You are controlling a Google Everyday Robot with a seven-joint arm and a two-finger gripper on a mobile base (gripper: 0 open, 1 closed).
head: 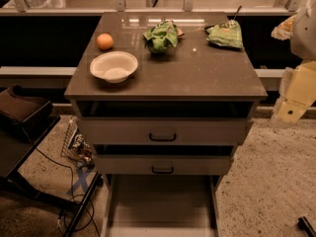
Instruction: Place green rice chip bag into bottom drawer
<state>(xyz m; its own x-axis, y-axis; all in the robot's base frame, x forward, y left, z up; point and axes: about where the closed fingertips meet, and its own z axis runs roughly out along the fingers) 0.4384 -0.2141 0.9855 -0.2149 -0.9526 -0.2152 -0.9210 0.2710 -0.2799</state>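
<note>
Tool hangs at the far right of my camera view, off the right side of the cabinet and higher than the surface. It is well apart from everything on top. From this angle I only see pale, cream-coloured arm parts running down to it, and I cannot tell whether it is open or closed. Nothing shows in its grasp.

The green rice chip bag is on the surface near the back edge, about in the middle. It looks crumpled and glossy and stands free of its neighbours. To its right, also near the back, a flatter, paler green bag lies on its own. To its left I see an orange, and just in front of the orange a white bowl sits upright near the left front corner.

Below the surface are two drawer fronts with black handles, the upper drawer and the middle drawer, each with a dark gap above it. Under them the bottom drawer is pulled out toward me, and I see only its pale flat floor and thin side walls.

On the floor to the left there is a dark bag on a low black stand, a wire basket against the cabinet, and a blue X mark.
</note>
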